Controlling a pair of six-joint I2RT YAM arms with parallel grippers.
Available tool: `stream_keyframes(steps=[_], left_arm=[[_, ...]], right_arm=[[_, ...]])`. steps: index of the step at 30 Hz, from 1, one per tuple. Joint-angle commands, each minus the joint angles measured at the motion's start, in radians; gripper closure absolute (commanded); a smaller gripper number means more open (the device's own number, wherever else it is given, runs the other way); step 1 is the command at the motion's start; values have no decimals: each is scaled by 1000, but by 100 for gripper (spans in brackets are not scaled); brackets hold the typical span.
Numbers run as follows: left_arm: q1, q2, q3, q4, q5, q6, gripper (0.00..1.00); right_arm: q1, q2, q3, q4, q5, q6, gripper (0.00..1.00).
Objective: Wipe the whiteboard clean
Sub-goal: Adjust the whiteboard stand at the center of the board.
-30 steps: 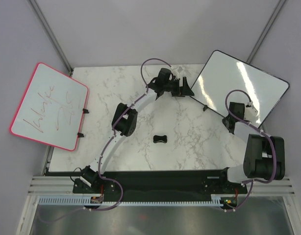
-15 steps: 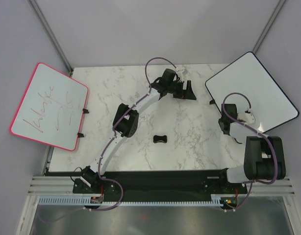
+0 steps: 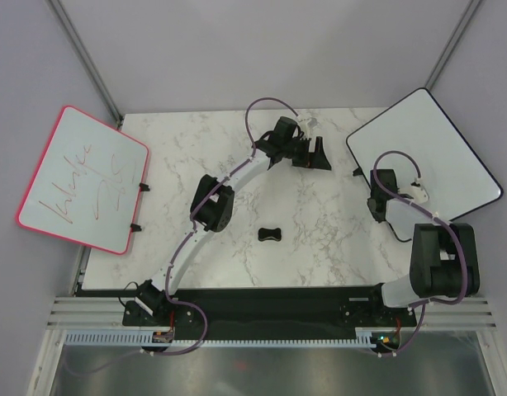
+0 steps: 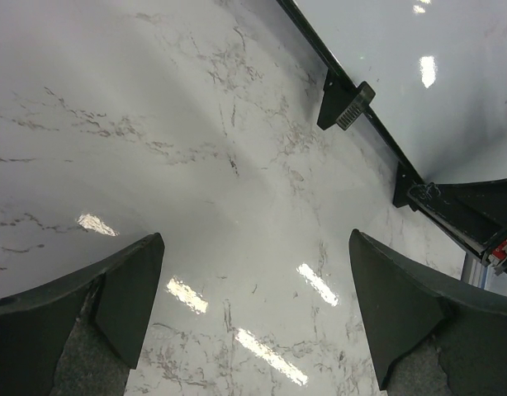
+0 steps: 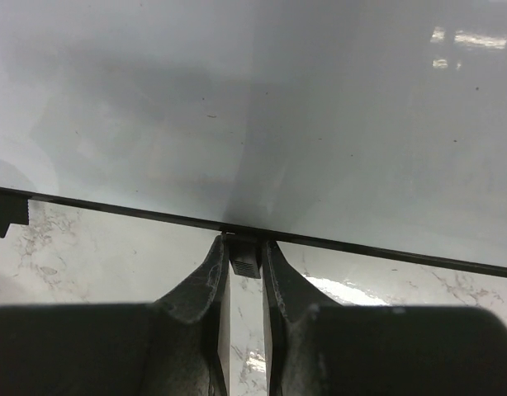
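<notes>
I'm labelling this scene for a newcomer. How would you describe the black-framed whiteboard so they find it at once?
From the marble table, look to its far right corner, where the whiteboard overhangs the edge. Unlike the pink-framed board on the left, scrawled in red, this one has a thin black frame and a blank face.

black-framed rounded whiteboard [image 3: 431,153] reaching past the white marble table [image 3: 319,260] edge, right gripper [image 3: 384,206] holding it, left gripper [image 3: 321,154] edging right

I see the whiteboard [image 3: 431,148] at the far right, turned diagonally, its glossy white face wiped clean. It has a thin black frame, rounded corners and small black tabs [image 4: 346,103] along its left edge.
</notes>
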Motion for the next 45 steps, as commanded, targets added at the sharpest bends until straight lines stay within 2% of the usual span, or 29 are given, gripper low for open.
stream_keyframes(steps=[1, 9, 13, 18, 20, 21, 22, 24, 35, 45], left_arm=[[-1, -49, 4, 15, -1, 20, 1], [-1, -46, 5, 18, 4, 13, 1], [-1, -41, 8, 21, 4, 7, 1], [-1, -36, 5, 25, 8, -2, 1], [-1, -35, 5, 25, 7, 0, 1], [-1, -36, 4, 27, 8, 0, 1], [-1, -36, 6, 25, 9, 0, 1], [-1, -33, 4, 27, 5, 0, 1], [-1, -32, 3, 30, 18, 4, 1], [-6, -75, 1, -33, -21, 108, 1]], right_arm=[[0, 41, 21, -172, 18, 29, 100], [46, 39, 80, -239, 68, 47, 99], [48, 23, 90, -247, 90, 29, 85], [48, 24, 90, -247, 96, 34, 81], [48, 27, 93, -247, 96, 29, 76], [48, 29, 96, -245, 93, 26, 72], [50, 26, 96, -245, 94, 26, 64], [48, 21, 97, -244, 96, 26, 59], [73, -54, 76, -244, 84, 1, 55], [258, -183, 15, -285, 22, -49, 44]])
